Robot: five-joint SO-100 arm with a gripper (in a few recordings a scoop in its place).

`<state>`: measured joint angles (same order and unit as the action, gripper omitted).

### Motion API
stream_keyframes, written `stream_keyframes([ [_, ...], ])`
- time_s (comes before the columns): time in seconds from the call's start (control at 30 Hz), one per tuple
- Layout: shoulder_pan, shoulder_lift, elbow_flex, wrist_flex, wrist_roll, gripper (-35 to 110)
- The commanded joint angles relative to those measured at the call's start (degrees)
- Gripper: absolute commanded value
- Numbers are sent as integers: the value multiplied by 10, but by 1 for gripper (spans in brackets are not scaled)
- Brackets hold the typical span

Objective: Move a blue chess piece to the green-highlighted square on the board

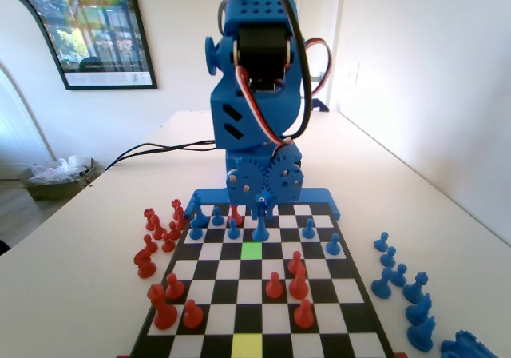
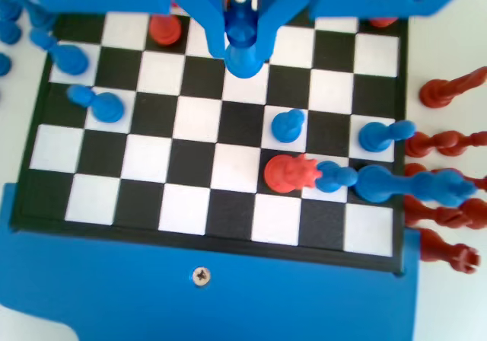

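My blue gripper (image 1: pixel 261 208) hangs low over the far rows of the board (image 1: pixel 209 252). It is shut on the blue chess piece (image 1: pixel 261 228), a slim piece with a jagged crown. In the wrist view the two jaws close on the piece (image 2: pixel 243 61) just under its crown, and its round base sits over a white square of the board (image 2: pixel 190 166). I cannot tell whether the base touches the board. The green-highlighted square (image 1: pixel 251 251) lies one row nearer the fixed camera, just left of the piece, with nothing on it.
Blue pawns (image 1: pixel 231 230) stand around the gripper on the far rows, and red pieces (image 1: pixel 297 282) stand on the near rows. More red pieces (image 1: pixel 148 258) crowd the table left of the board, and spare blue pieces (image 1: pixel 399 282) stand to its right. A paler yellow-green square (image 1: pixel 247 344) marks the near edge.
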<state>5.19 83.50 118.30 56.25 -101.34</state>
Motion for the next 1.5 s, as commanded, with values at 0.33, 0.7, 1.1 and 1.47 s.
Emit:
stream_keyframes([
  [0.33,5,5,-19,-12,-12,1],
  [0.7,3,4,1,-29,-14,1],
  [1.1,2,4,6,-32,-15,1],
  [1.47,2,4,18,-41,-18,1],
])
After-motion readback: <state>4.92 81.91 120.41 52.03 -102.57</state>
